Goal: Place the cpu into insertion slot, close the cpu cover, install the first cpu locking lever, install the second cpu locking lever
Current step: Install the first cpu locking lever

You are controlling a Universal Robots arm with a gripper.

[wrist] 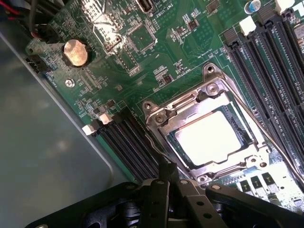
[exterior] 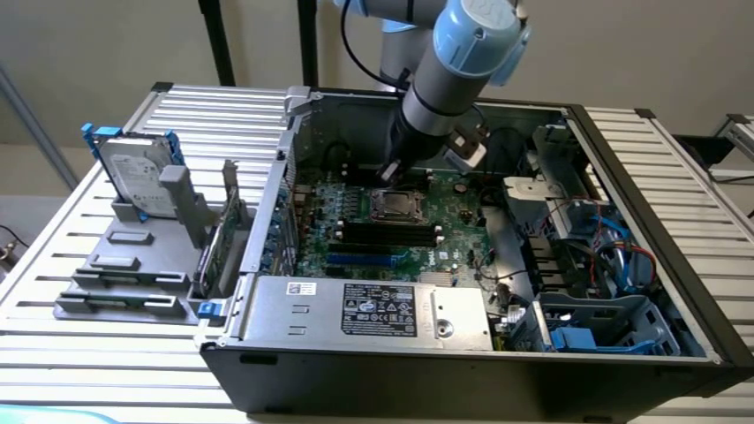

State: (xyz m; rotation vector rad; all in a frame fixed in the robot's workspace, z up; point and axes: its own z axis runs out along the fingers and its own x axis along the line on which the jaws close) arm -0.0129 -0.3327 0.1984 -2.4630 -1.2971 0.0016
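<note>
The cpu lies flat in the insertion slot, its pale face shining through the window of the cpu cover, which is folded down over it. One thin wire locking lever runs along the socket's side to my fingertips. A second lever sticks up on the opposite side. My gripper is right at the socket's edge with its dark fingers drawn together, touching the end of the first lever. In the exterior view the gripper hangs just behind the socket inside the open computer case.
Long black memory strips flank the socket, with more on the other side. A coin battery sits on the green board. The grey case wall is close by. A labelled grey metal box and cables crowd the case.
</note>
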